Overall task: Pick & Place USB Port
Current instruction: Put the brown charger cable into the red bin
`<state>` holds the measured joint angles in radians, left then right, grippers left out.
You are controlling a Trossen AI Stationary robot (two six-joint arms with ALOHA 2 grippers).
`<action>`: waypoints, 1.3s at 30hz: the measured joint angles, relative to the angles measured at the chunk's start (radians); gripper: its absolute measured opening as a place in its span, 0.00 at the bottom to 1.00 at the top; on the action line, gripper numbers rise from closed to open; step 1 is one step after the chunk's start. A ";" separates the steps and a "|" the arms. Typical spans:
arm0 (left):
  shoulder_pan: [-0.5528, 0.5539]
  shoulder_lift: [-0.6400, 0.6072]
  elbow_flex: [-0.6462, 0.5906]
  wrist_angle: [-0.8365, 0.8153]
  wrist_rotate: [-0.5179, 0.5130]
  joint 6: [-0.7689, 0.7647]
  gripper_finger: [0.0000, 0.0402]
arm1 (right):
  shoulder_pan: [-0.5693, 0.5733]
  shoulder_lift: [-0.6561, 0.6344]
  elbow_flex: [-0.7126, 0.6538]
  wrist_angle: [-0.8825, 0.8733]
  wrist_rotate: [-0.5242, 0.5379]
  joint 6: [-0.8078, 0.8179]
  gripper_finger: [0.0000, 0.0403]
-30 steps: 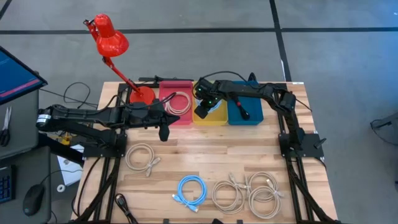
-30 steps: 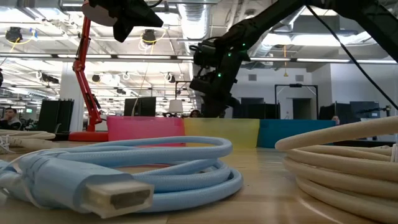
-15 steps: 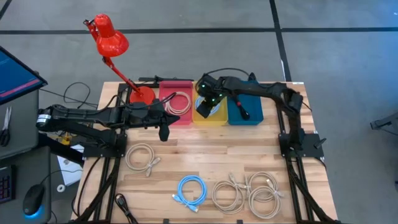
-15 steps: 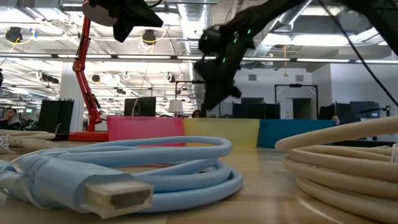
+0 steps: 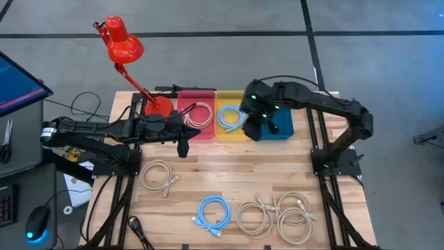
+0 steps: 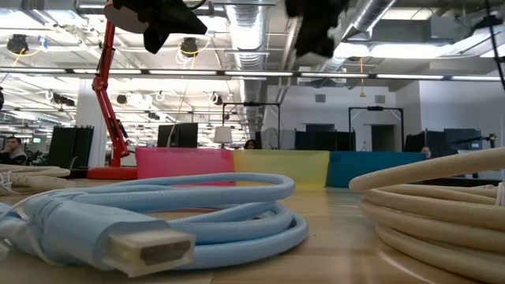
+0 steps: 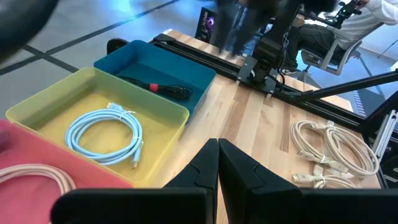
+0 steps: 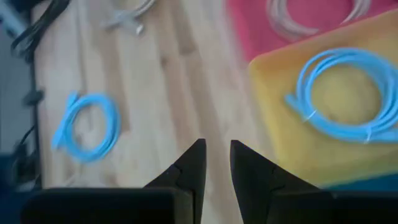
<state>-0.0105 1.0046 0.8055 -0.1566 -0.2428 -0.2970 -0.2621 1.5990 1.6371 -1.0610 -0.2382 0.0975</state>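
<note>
**A:** The right hand (image 5: 254,130) hangs above the front edge of the bins, in the upper middle of the high view, over the seam between the yellow bin (image 5: 232,130) and the blue bin (image 5: 283,129). Its fingers (image 8: 189,167) stand slightly apart with nothing between them, so it is released.

**B:** Where is the cable it is meant to move?

**A:** A light blue coiled cable (image 5: 229,117) lies flat inside the yellow bin, clear of the hand. Judging by the empty hand beside it, this one looks delivered. A second light blue cable (image 5: 214,212) lies on the table (image 5: 229,173) at the lower middle of the frame, well apart from both hands.

**B:** Why three bins?

**A:** They appear to sort by kind. The pink bin (image 5: 197,134) holds a cream cable (image 5: 196,114), and the blue bin holds a black cable with a red end (image 5: 270,122). More cream cables (image 5: 275,214) wait at the lower right, and another cream coil (image 5: 158,174) at the lower left.

**B:** And the left arm?

**A:** The left hand (image 5: 183,146) waits just in front of the pink bin, left of centre, its fingers (image 7: 239,168) pressed together and holding nothing. A red desk lamp (image 5: 123,44) stands at the upper left.
</note>
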 joint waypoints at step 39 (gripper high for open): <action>0.000 0.000 0.000 0.000 0.001 0.004 0.02 | 0.664 -0.434 -0.587 -0.177 0.118 0.886 0.04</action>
<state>-0.0102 1.0050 0.8055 -0.1566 -0.2417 -0.2928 0.4017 1.1649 1.0500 -1.2378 -0.1198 0.9838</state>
